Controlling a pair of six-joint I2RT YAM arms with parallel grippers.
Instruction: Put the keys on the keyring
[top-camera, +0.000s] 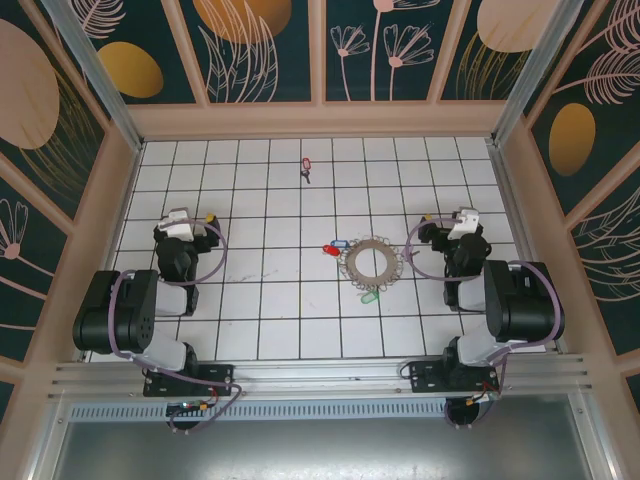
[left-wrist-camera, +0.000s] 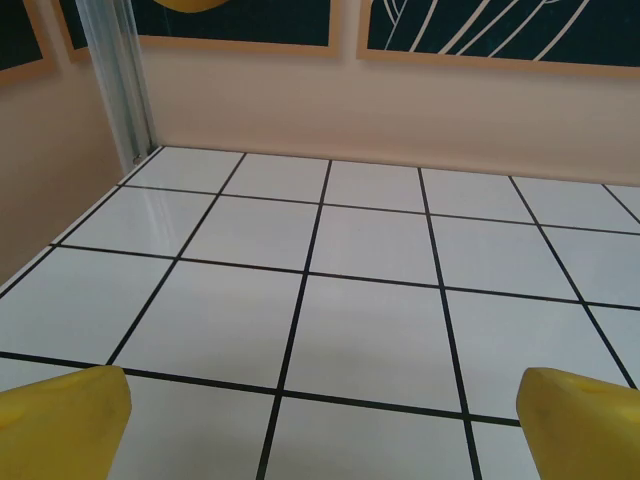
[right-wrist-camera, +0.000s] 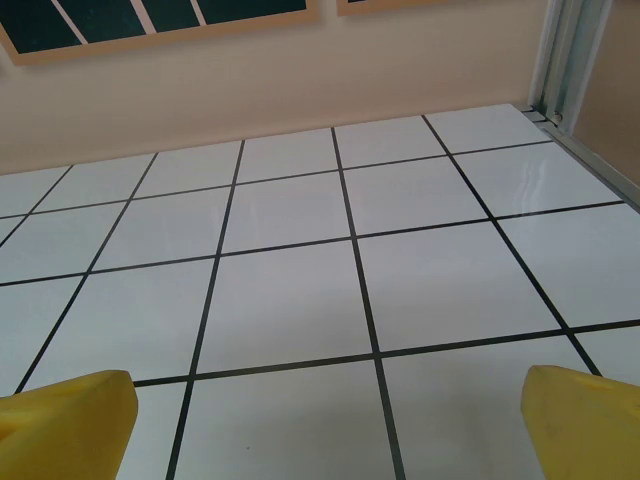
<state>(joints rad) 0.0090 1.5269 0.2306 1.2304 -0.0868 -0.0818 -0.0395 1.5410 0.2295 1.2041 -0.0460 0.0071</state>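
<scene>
Left hand and right hand stand wide open, holding nothing, either side of the keyring lying flat on the desk; the keys lie loose, three just beside its rim, one well apart, so threading is judged not yet begun

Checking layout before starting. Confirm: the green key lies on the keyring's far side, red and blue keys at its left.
Not quite: the top view shows the green key on the keyring's near side; red and blue keys are at its left.
</scene>
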